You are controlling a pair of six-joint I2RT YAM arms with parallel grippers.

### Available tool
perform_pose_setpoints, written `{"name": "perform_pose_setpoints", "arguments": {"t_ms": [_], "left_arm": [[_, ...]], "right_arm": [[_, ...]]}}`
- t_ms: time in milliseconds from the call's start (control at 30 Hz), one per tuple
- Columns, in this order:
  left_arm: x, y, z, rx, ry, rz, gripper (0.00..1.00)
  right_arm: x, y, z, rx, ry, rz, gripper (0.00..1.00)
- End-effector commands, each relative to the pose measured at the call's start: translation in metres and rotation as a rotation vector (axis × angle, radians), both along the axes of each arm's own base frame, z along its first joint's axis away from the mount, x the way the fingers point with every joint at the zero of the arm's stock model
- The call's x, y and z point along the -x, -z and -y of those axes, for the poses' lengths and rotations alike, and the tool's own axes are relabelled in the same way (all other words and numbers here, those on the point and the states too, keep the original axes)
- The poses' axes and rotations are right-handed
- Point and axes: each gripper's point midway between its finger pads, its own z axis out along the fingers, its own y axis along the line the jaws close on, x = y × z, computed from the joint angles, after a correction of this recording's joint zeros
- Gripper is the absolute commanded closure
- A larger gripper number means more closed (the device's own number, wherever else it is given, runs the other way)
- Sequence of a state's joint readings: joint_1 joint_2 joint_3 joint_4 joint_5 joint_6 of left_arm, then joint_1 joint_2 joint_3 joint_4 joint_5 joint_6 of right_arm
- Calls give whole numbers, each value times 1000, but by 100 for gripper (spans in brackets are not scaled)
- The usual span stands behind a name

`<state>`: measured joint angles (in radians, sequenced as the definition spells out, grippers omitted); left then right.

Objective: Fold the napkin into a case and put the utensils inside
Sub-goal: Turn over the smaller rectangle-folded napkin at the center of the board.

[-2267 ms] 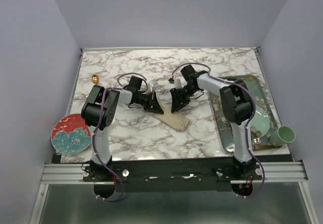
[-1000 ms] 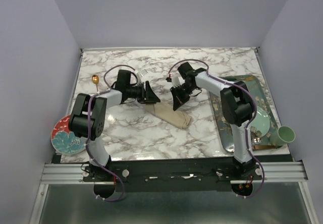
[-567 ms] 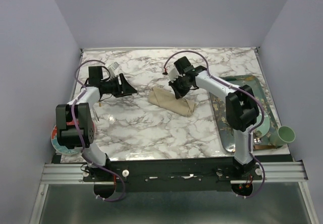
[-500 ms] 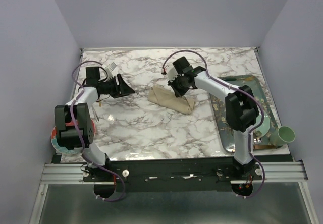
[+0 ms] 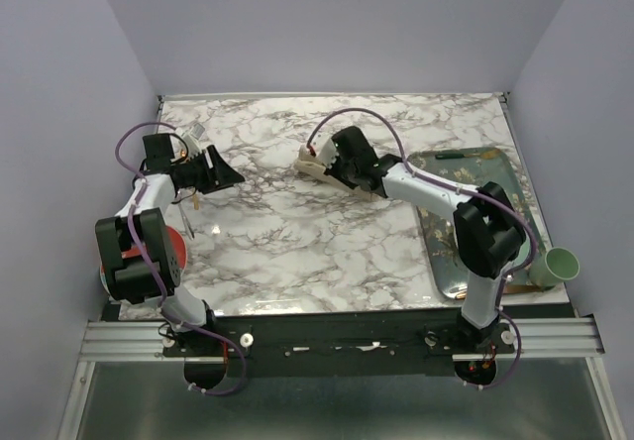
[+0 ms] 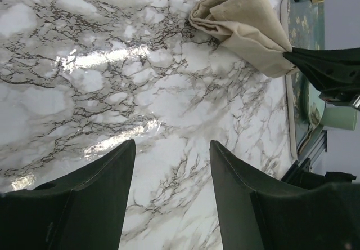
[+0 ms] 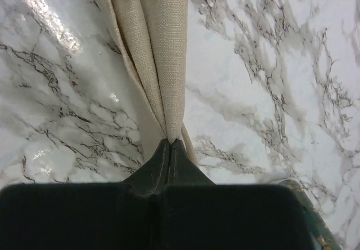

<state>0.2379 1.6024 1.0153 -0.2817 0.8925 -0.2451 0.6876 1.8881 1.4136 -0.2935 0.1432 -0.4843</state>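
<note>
Your right jaws are clenched on one end of the folded napkin (image 7: pixel 160 41). The beige cloth is pinched flat between the closed tips and runs straight out ahead of them over the marble tabletop (image 7: pixel 270 64). From above, the napkin (image 5: pixel 311 163) shows as a short, narrow bundle poking out just beyond those jaws, toward the far middle of the tabletop. The gripped end is lifted off the marble.

Your left jaws stand released, spread wide over bare marble and grasping nothing. The napkin (image 6: pixel 242 25) lies well apart from them, ahead and off to one side, with its free folded end turned toward them and its other end under a black tip of the right jaws.

Behind your right jaws, along that arm's side of the tabletop, lies a teal patterned tray (image 5: pixel 466 177). A pale green cup (image 5: pixel 558 265) stands just beside the tray's near corner.
</note>
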Motion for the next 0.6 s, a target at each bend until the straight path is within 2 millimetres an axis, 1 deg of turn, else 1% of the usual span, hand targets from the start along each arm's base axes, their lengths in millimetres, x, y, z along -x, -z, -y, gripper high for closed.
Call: {"name": "perform_pose_setpoints", "arguments": {"t_ms": [0,33,67,133,167,233,367,400,467,500,533,567], "left_arm": [[8,-2,-6,-30,-6,24,36],[8,-2,-6,-31,-8,26,36],[10,-2,-6,-29,-9,25,36],[12,-3,-7,-29,-11,30,36],[15,-3,-6,-29,-7,32,36],[18,-2,-7,-29,-7,29,36],[26,0,-7,-31,-8,29,36],[27,-1,-7,-31,-8,33,36],[28,1,-7,-38,-4,34,36],[29,1,-8,-44,-4,30,36],[29,1,-8,-50,-1,32,36],[28,0,-9,-63,7,44,36]], "right_arm": [[4,-8,-16,57,-58,189,100],[9,4,-15,91,-74,189,99],[13,3,-24,84,-91,217,100],[18,6,-28,96,-118,248,99],[28,14,-31,110,-138,246,99],[34,15,-35,113,-156,263,99],[61,25,-46,139,-213,260,99],[68,31,-46,153,-223,252,89],[82,38,-53,152,-245,235,78],[87,40,-54,150,-250,229,59],[91,39,-57,132,-242,219,49],[99,42,-56,143,-253,181,42]]}}
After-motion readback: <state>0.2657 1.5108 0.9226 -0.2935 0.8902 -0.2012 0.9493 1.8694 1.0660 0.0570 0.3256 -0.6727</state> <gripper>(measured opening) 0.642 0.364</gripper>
